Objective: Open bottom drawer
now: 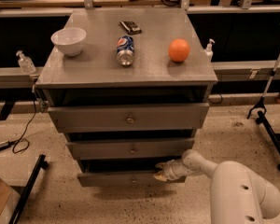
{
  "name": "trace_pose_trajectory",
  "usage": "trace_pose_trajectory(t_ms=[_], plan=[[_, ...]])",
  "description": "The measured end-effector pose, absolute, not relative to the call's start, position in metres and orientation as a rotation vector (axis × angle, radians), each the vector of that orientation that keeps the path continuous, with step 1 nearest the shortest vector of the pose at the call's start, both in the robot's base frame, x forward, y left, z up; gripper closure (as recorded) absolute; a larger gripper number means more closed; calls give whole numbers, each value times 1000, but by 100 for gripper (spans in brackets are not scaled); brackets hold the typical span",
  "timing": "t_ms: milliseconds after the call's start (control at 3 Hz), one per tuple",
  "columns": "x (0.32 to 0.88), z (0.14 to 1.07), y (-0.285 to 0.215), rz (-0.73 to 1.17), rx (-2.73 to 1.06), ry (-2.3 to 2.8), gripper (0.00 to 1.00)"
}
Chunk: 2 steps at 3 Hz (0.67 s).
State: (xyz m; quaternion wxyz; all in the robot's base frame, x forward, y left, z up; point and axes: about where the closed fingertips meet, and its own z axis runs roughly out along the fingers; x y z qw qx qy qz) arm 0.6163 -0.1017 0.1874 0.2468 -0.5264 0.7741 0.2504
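Note:
The grey cabinet has three drawers. The bottom drawer [116,178] is the narrowest, with a thin flat front low near the floor, and a dark gap shows above it. My gripper [161,172] reaches in from the right on a white arm [233,190] and sits at the top right edge of the bottom drawer's front. The mid-sized drawer [130,149] and the widest top drawer [129,119] are above it, each with a small centre knob.
On the cabinet top [98,64] are a white bowl [68,40], a lying soda can [125,50], an orange [178,50] and a small dark object [130,27]. A black stand leg [270,134] is on the right and a black bar [28,190] on the left floor.

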Motion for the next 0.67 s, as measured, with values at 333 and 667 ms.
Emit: trace_pose_trajectory(t_ms=[333, 667], plan=[[616, 187, -102, 683, -1436, 2111, 24], [616, 187, -102, 683, -1436, 2111, 21]])
